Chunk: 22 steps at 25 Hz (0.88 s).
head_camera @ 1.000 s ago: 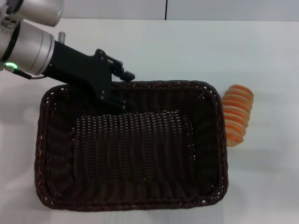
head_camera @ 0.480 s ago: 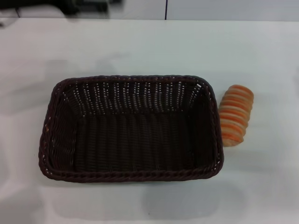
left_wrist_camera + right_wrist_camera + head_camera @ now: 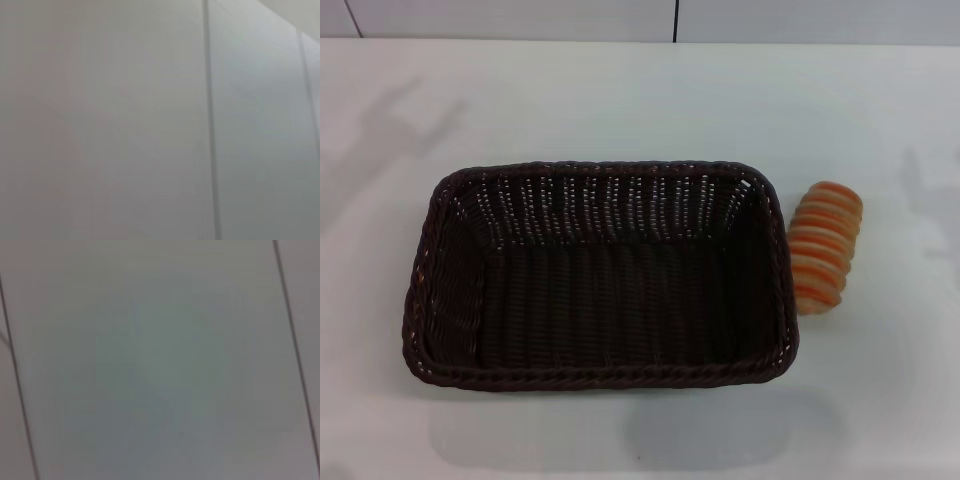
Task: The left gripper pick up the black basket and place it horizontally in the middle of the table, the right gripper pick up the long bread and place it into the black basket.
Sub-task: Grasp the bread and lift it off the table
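Observation:
The black basket [image 3: 600, 275] lies horizontally on the white table [image 3: 620, 90] near its middle, open side up and empty. The long bread [image 3: 823, 248] lies on the table just right of the basket's right rim, apart from it. Neither the left gripper nor the right gripper shows in any view. Both wrist views show only a pale panelled surface with thin dark seams.
The table's far edge meets a pale wall with a dark vertical seam [image 3: 676, 20]. Faint shadows lie on the table at the far left and far right.
The left gripper let go of the basket's far rim and left the view upward to the left. The basket settled flat on the table. The bread has not moved.

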Each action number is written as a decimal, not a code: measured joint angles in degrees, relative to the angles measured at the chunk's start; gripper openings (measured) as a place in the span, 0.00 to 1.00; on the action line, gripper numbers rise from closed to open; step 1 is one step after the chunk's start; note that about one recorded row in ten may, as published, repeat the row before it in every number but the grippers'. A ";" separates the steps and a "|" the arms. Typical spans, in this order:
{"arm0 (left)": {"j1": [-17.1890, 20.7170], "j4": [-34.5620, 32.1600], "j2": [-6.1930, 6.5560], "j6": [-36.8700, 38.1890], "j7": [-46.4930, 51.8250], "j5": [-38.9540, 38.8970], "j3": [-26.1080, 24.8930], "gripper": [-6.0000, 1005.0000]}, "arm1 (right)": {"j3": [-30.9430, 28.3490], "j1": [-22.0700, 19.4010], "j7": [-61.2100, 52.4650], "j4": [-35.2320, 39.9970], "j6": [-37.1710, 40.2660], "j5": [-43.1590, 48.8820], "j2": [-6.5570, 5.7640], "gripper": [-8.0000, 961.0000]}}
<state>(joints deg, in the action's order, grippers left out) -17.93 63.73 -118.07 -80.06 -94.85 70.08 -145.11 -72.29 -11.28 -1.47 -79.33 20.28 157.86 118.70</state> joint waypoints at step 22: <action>1.96 -3.62 0.22 -1.58 -0.46 -1.57 -6.02 0.81 | -1.17 3.89 -2.81 -14.53 -40.41 -0.77 0.29 0.70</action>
<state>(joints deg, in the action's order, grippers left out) -15.97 60.12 -117.85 -81.65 -95.31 68.52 -151.12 -73.46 -7.39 -4.28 -93.86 -20.13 157.09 118.99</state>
